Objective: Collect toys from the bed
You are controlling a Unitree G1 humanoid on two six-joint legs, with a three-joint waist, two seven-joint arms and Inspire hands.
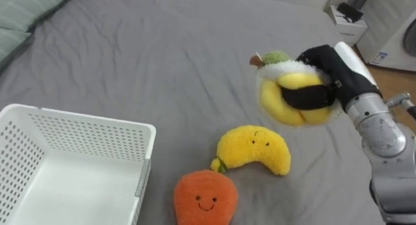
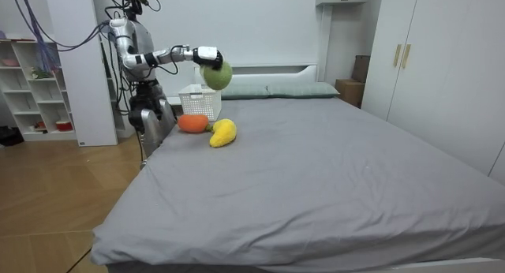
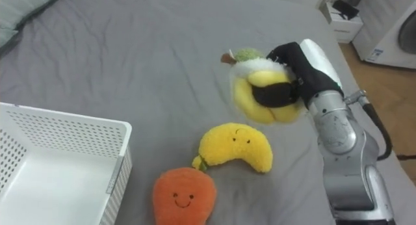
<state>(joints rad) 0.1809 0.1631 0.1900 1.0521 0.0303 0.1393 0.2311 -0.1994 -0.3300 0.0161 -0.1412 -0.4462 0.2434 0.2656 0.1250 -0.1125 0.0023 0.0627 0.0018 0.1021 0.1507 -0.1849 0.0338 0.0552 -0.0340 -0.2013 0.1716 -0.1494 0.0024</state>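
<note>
Above bed point(image 1: 162, 56), right hand point(image 1: 328, 61) fingers point(image 1: 311, 96) clamped round yellow-green plush toy point(image 1: 286, 108), near banana plush point(image 1: 257, 147).

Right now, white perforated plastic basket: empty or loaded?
Empty where visible: white perforated plastic basket shows bare floor; near part out of view.

Right hand point(image 1: 335, 72) black, white back shell — forearm silver (dark cable alongside).
</note>
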